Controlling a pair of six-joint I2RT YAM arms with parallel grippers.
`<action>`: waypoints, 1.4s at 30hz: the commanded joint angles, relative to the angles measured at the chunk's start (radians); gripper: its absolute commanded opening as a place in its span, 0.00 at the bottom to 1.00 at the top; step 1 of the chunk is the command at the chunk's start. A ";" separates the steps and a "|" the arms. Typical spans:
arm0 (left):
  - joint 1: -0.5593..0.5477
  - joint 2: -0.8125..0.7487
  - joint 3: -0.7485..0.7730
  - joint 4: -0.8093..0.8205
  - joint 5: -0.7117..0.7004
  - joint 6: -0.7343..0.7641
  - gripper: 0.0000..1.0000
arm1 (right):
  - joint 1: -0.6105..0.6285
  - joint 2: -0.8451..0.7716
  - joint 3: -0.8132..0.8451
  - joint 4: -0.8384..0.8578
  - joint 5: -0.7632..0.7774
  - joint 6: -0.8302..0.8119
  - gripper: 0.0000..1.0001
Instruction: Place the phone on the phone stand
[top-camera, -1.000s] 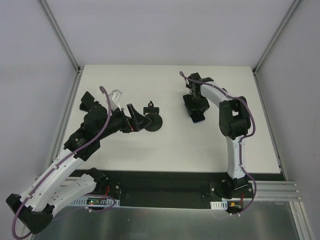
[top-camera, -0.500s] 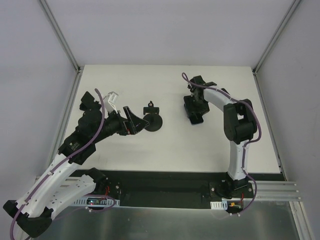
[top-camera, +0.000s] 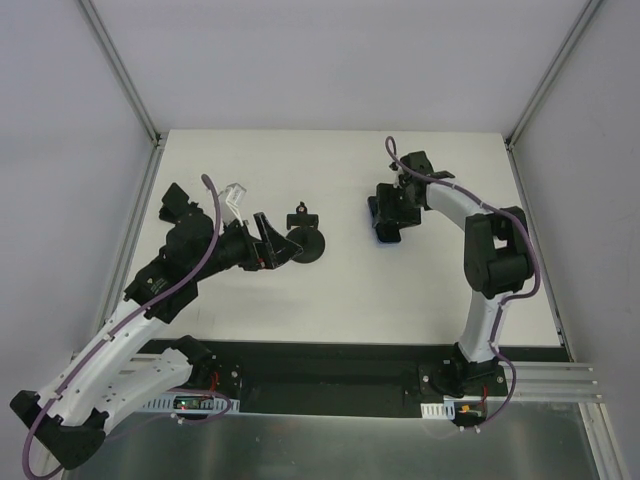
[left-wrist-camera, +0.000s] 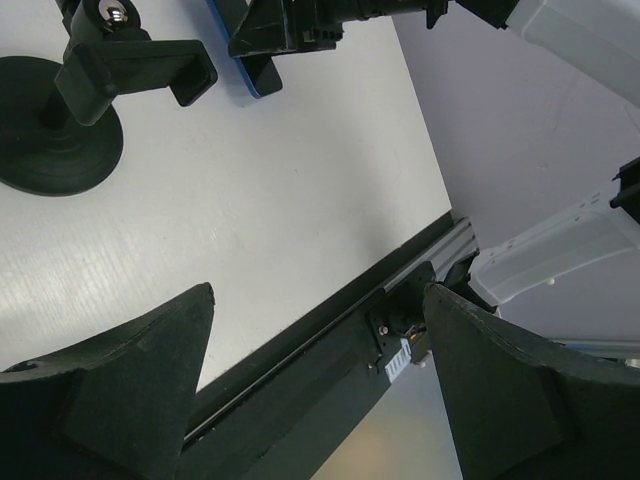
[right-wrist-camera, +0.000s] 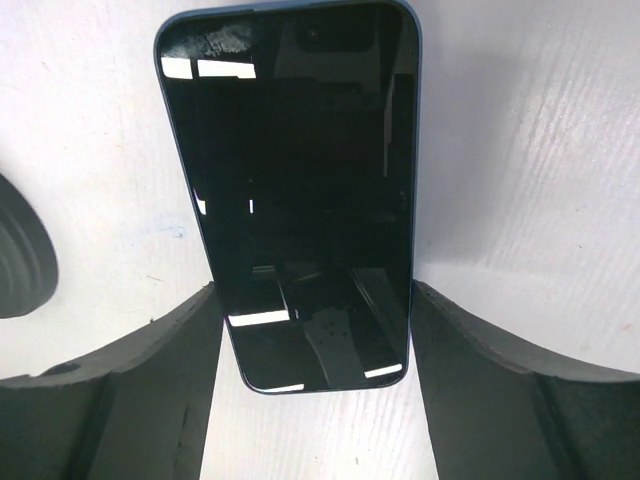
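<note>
The phone (right-wrist-camera: 300, 180) is glossy black with a blue edge and is held just above the white table; it also shows in the top view (top-camera: 384, 237). My right gripper (right-wrist-camera: 312, 300) is closed on it, one finger at each long side of its near end. The phone stand (top-camera: 305, 243) stands left of centre on its disc base, stem upright, its clamp holder (left-wrist-camera: 135, 68) empty. My left gripper (top-camera: 272, 240) is open and empty just left of the stand's base. In the left wrist view, the left gripper (left-wrist-camera: 315, 310) points past the stand (left-wrist-camera: 55, 140).
The black rail (top-camera: 330, 360) runs along the table's near edge. Grey walls and metal posts (top-camera: 125, 75) close in the table at left, back and right. A dark rounded edge (right-wrist-camera: 20, 250) shows at the left of the right wrist view.
My right arm's elbow swung to the right and its wrist turned over the phone, the gripper lifting the phone by its lower end. My left gripper shifted slightly beside the stand.
</note>
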 joint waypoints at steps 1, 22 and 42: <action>0.011 0.014 0.051 0.005 0.014 0.006 0.82 | -0.034 -0.107 -0.059 0.166 -0.158 0.087 0.01; 0.008 0.585 0.539 0.089 0.017 0.206 0.93 | 0.047 -0.647 -0.372 0.577 -0.244 0.230 0.01; 0.005 0.863 0.775 0.112 0.130 0.177 0.44 | 0.251 -0.750 -0.355 0.582 -0.110 0.197 0.01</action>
